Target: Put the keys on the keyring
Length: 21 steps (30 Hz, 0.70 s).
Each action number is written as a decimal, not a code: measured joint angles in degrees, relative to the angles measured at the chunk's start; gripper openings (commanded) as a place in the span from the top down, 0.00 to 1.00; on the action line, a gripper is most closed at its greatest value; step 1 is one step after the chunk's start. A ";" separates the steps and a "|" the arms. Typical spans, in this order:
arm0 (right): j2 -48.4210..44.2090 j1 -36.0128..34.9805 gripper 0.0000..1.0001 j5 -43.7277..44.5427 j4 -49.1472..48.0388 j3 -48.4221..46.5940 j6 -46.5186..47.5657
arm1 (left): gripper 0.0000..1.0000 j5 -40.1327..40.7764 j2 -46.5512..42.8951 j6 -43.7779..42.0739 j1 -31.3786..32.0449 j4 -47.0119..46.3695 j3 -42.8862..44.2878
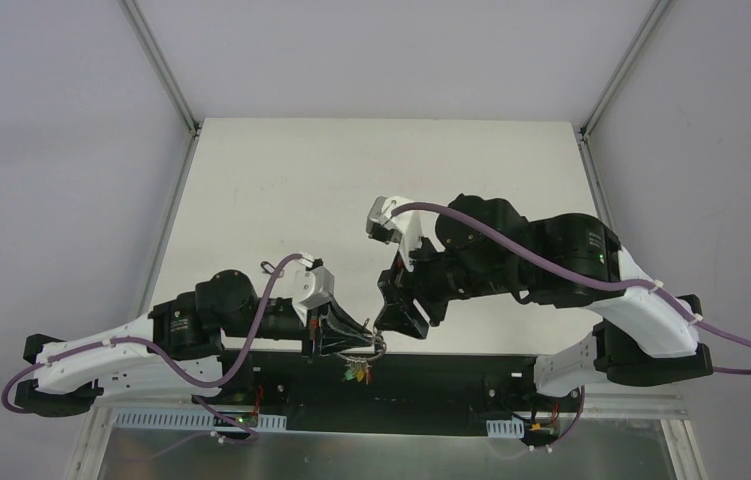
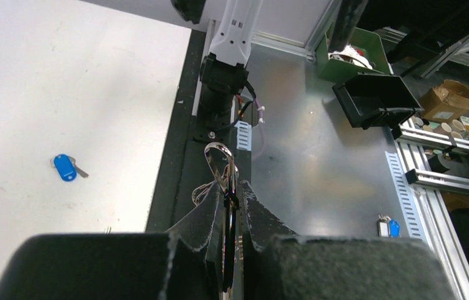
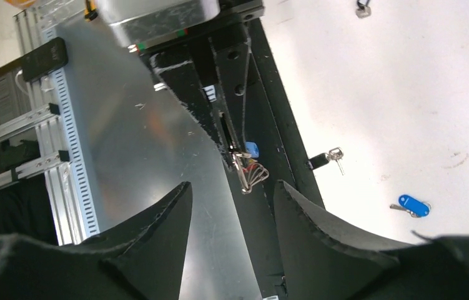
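Left gripper (image 2: 232, 206) is clamped tight on the thin silver wire keyring (image 2: 218, 164), with the loop poking straight out past the fingers. Right gripper (image 3: 232, 212) hangs with its jaws apart and nothing in it. The blue-capped silver key (image 2: 65, 167) lies flat on the white bench (image 2: 63, 75), blade pointing toward the black edge rail (image 2: 172, 175). The black-headed key (image 3: 322, 159) sits right by that rail.

White surface (image 2: 63, 75): blue-capped key (image 2: 65, 167) right of left end effector (image 2: 232, 203); black-headed key (image 3: 328, 156) left of right end effector (image 3: 232, 184).

The table (image 2: 63, 75) shows white, the keyring (image 2: 219, 164) silver, with a blue-capped key (image 2: 64, 167) and a black-headed key (image 3: 320, 161).
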<state>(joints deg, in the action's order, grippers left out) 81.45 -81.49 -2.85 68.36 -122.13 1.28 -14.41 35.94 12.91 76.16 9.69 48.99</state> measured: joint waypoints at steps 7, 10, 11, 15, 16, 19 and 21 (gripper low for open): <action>1.07 0.04 0.53 9.05 -0.04 1.38 -8.98 | 1.00 4.13 -0.20 1.27 0.00 3.80 0.00; 1.29 0.35 0.53 12.13 -0.26 2.36 -14.05 | 1.00 8.81 -0.46 1.22 0.00 5.79 0.00; 1.29 0.50 0.54 12.85 -0.28 2.82 -15.32 | 1.00 10.16 -0.50 1.18 0.00 6.27 -0.02; 1.60 2.36 0.56 14.64 -0.52 5.68 -22.01 | 1.00 16.98 -0.72 0.15 0.00 7.56 -0.42; 1.62 3.19 0.57 14.78 -0.85 6.82 -23.69 | 1.00 18.56 -0.76 -0.26 0.00 7.74 -0.61; 1.51 6.40 0.59 14.40 -2.93 11.23 -28.30 | 1.00 22.53 -1.22 -1.97 0.00 8.28 -1.44; 1.42 8.72 0.60 13.40 -4.87 14.64 -31.06 | 1.00 25.24 -1.51 -3.50 0.00 8.33 -2.21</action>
<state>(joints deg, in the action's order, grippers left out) 82.87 -72.77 10.55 63.48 -107.48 -29.78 10.83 34.44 9.41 76.16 18.02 46.78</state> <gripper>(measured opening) 0.412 0.041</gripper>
